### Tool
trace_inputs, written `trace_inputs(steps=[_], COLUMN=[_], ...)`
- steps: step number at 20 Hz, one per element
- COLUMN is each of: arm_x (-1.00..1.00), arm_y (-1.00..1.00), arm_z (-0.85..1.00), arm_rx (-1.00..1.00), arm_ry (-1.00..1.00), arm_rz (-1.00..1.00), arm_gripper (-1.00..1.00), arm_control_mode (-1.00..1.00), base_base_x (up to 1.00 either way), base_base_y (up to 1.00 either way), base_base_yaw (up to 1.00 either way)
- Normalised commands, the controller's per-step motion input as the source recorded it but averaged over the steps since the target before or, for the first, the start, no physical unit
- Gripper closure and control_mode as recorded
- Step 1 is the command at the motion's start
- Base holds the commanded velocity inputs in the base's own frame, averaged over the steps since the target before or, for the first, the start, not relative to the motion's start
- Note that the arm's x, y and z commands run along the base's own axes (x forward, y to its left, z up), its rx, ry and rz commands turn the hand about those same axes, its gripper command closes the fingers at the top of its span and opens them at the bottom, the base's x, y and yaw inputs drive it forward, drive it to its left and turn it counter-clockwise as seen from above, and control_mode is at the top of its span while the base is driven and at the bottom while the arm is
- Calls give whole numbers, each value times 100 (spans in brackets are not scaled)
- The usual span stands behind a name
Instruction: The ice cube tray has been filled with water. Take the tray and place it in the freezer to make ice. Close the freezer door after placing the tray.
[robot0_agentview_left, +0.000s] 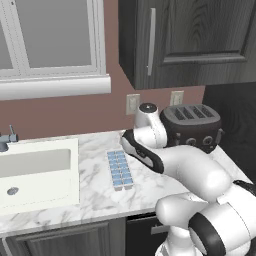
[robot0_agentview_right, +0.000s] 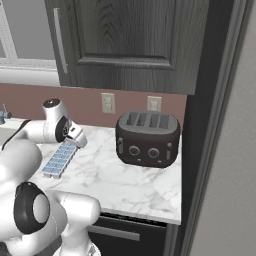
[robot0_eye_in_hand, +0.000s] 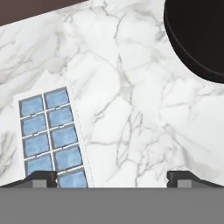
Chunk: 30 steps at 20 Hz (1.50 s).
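The ice cube tray (robot0_agentview_left: 119, 170) lies flat on the marble counter (robot0_agentview_left: 95, 195), between the sink and the toaster. It is long and pale grey, and the water (robot0_eye_in_hand: 62, 136) fills two rows of light-blue cells. In the right base view the tray (robot0_agentview_right: 59, 160) sits just below the hand. My gripper (robot0_eye_in_hand: 112, 178) hovers above the counter, open, with nothing between its fingers. In the hand view the tray (robot0_eye_in_hand: 50, 135) is off to the left, its near end by the left fingertip (robot0_eye_in_hand: 41, 177), its right row of cells just inside that tip, and bare marble fills the rest of the gap. The freezer and the freezer door are out of view.
A dark four-slot toaster (robot0_agentview_right: 147, 137) stands on the counter to the right of the tray. A white sink (robot0_agentview_left: 35, 170) with a faucet (robot0_agentview_left: 7, 137) lies to the left. Dark wood cabinets (robot0_agentview_left: 185, 40) hang above. A tall grey panel (robot0_agentview_right: 225, 150) rises past the counter's right end.
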Motion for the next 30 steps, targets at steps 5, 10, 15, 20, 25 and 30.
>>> trace_inputs(steps=[5,10,15,20,25,30], arm_x=[33,29,25,18,8,21], arm_y=[9,21,19,1,0,0], arm_z=[-5,-23,-24,-16,-3,-13], arm_rx=[2,0,0,1,3,1], arm_ry=[3,0,0,0,0,0], arm_rz=[-6,-6,-6,-5,-5,-5], arm_gripper=[-100,-100,-100,-100,-100,-100], arm_control_mode=[-100,-100,-100,-100,-100,-100], base_base_x=[0,0,0,0,0,0], base_base_y=[0,0,0,0,0,0], base_base_yaw=[0,0,0,0,0,0])
